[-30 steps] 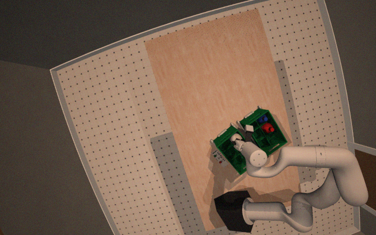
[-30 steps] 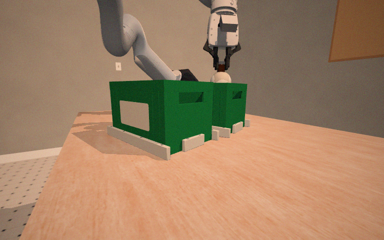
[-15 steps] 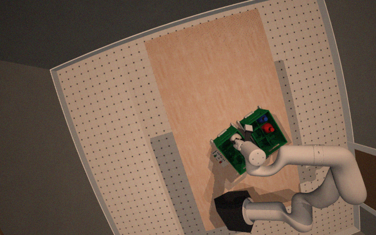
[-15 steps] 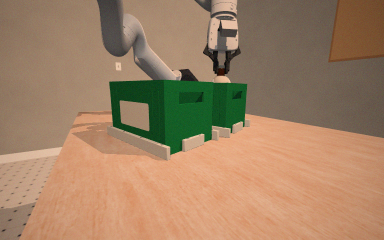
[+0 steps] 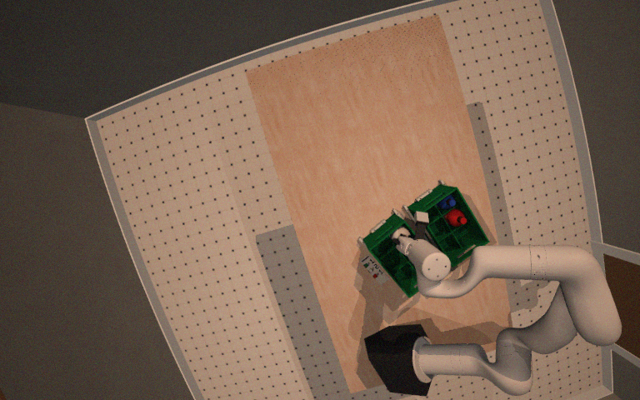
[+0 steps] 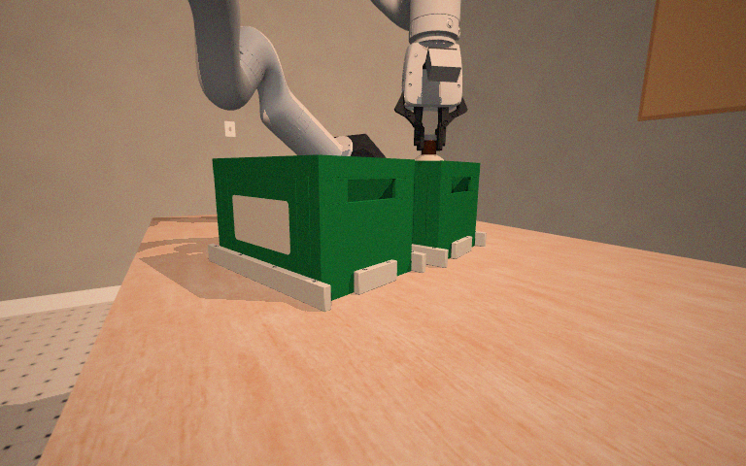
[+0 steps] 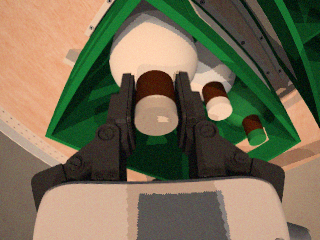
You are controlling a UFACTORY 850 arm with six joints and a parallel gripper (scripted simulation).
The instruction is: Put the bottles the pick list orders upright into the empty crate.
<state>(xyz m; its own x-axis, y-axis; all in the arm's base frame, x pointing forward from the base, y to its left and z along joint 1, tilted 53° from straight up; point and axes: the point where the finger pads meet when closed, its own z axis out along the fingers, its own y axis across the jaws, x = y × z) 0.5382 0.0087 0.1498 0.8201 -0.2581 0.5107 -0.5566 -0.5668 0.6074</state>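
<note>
Wrist view: the gripper [image 5: 401,238] [image 6: 429,144] [image 7: 155,89] is closed on the brown neck of a white bottle [image 5: 401,232] [image 6: 428,157] [image 7: 152,47], whose body sits mostly inside the pick-list crate [image 5: 409,293] [image 6: 431,219] [image 7: 67,112], beside another white bottle [image 7: 216,80] and a green one [image 7: 241,107]. It looks stiff and smooth, likely light (though a full one would swing more), so the narrow neck seems the right hold, squeezed squarely and kept upright until the base settles.
</note>
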